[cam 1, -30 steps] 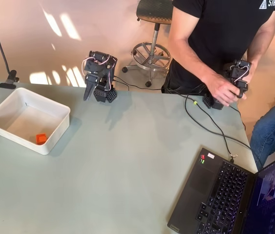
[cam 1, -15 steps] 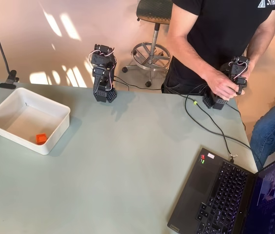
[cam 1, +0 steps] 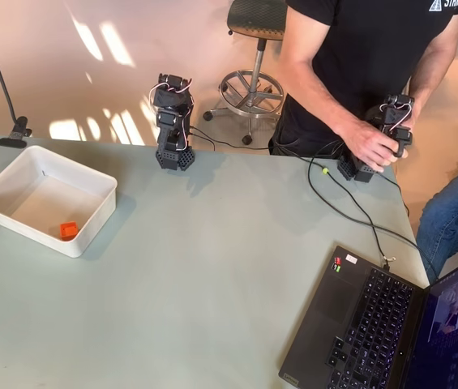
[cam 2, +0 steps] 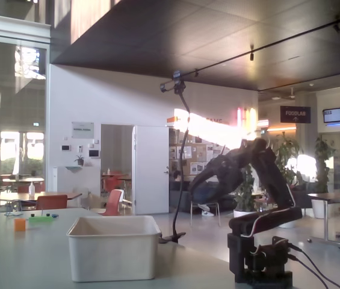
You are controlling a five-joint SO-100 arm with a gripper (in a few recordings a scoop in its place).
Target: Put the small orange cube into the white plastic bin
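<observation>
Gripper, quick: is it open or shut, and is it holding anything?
Gripper: folded back at the arm's base, holding nothing; open or shut cannot be told. The small orange cube lies in the white plastic bin.

Bright orange cube (cam 1: 68, 231) at the white bin's (cam 1: 18, 166) 5 o'clock corner, pale grey-green worktop (cam 1: 196, 284), black arm (cam 1: 170, 121) with white wires, dark grey laptop (cam 1: 358, 324), person's black shirt (cam 1: 374, 49)

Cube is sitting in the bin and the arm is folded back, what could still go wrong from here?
The cube lies in the bin near its front wall, so a knock to the light bin could shift it.

The bin sits close to the table edge on the left in the overhead view; a nudge might push it off.

Cables trail across the table toward the laptop; a snag could tug the arm's base.
</observation>
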